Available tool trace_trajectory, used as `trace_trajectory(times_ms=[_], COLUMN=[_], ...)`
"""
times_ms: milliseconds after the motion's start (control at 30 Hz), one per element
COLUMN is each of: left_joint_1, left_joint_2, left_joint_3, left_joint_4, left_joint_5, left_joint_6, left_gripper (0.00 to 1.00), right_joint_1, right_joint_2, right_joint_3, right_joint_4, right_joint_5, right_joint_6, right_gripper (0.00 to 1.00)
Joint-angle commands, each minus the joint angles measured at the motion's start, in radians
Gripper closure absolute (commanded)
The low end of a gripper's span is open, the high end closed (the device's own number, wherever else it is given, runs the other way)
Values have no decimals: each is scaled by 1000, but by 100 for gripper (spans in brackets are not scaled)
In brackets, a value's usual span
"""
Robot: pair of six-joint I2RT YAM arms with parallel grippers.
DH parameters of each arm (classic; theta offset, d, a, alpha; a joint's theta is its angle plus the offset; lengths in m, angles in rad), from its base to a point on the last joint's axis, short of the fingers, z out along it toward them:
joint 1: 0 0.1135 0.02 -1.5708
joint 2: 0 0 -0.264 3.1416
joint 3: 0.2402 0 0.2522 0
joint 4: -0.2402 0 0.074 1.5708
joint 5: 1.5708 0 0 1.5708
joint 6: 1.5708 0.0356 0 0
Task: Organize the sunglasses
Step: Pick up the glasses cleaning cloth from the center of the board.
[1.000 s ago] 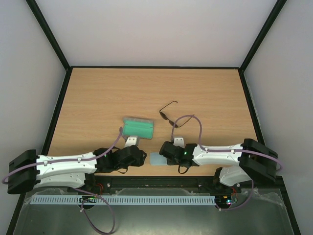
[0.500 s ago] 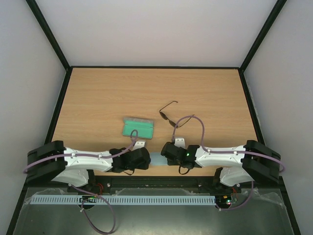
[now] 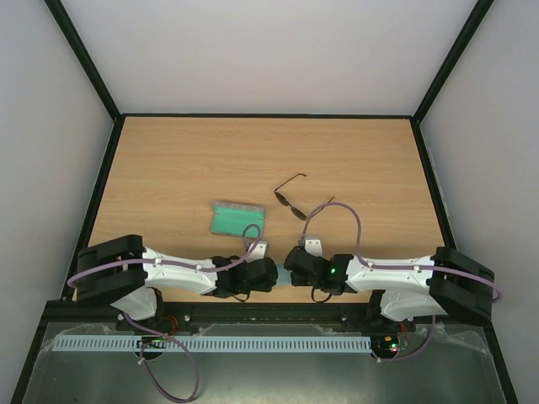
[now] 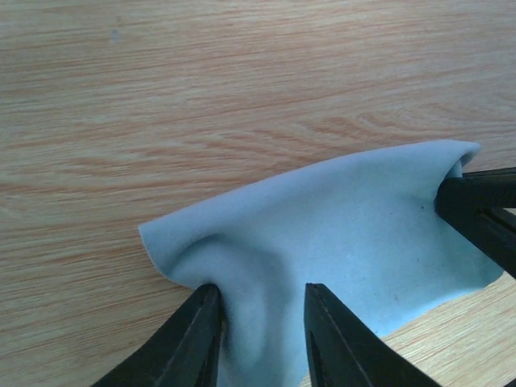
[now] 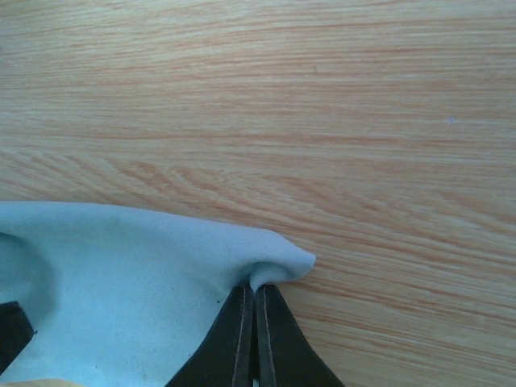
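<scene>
The sunglasses (image 3: 290, 195) lie on the wooden table with dark lenses and thin temple arms open, apart from both grippers. The light blue cloth (image 4: 347, 218) lies near the table's front edge, partly visible between the grippers in the top view. My right gripper (image 5: 255, 286) is shut on a corner of the cloth (image 5: 121, 274) and lifts it slightly. My left gripper (image 4: 260, 290) is open, its fingers astride a raised fold at the cloth's opposite side. In the top view the left gripper (image 3: 268, 273) and right gripper (image 3: 292, 263) nearly face each other.
The grey case (image 3: 238, 220) lies open with its green lining up, left of the sunglasses and just beyond the left gripper. Black rails edge the table (image 3: 253, 151). The right gripper's dark fingers (image 4: 484, 201) show at the right of the left wrist view.
My left arm has swung right, bringing its gripper onto the cloth. My right gripper has shifted slightly right. The cloth, visible before in the top view, is now mostly covered by the grippers.
</scene>
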Motion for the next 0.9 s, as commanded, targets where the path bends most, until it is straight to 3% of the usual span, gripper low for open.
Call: trace_trajectory(times_ms=[0, 233, 567, 867], left_joint_1=[-27, -36, -36, -33], left_joint_2=[48, 54, 10, -2], left_joint_3=[-11, -11, -43, -73], left_joint_4=[-95, -126, -151, -137], left_joint_5=[-5, -23, -46, -51], left_joint_6=[-47, -67, -86, -97], left_gripper=[70, 76, 71, 79], right_joint_1=[8, 7, 7, 7], right_joint_2=[-20, -38, -30, -34], right_joint_3=[-51, -64, -58, -55], right_joint_4=[-51, -46, -41, -46], right_joint_5=[-50, -52, -54, -55], right_joint_6=[-4, -8, -11, -8], right_gripper=[99, 99, 99, 99])
